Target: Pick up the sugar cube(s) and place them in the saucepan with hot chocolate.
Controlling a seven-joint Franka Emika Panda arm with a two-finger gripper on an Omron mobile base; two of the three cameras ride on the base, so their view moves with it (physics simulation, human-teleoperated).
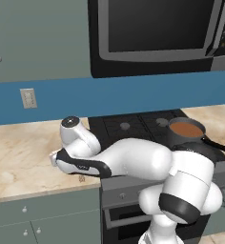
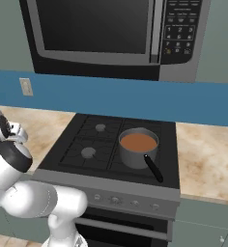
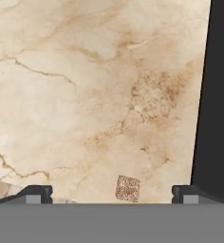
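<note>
Veined beige marble counter (image 3: 85, 95); speckled grainy sugar cube (image 3: 127, 188); matt black stove (image 2: 111, 144).

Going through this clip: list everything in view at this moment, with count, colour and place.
sugar cube: one, speckled tan-brown, on the counter below the fingertips, apart from both.
saucepan: one, dark with a black handle and reddish-brown liquid, on the stove's front right burner.
stove: one, black, between two counter stretches.
counter: beige marble, left and right of the stove.
microwave: one, dark with a grey frame, above the stove.
outlet: one, pale, on the blue wall left of the stove.
cabinets: grey-green, above and below the left counter.
gripper: one, dark fingertips, open, low over the left counter by the stove's edge.
</note>
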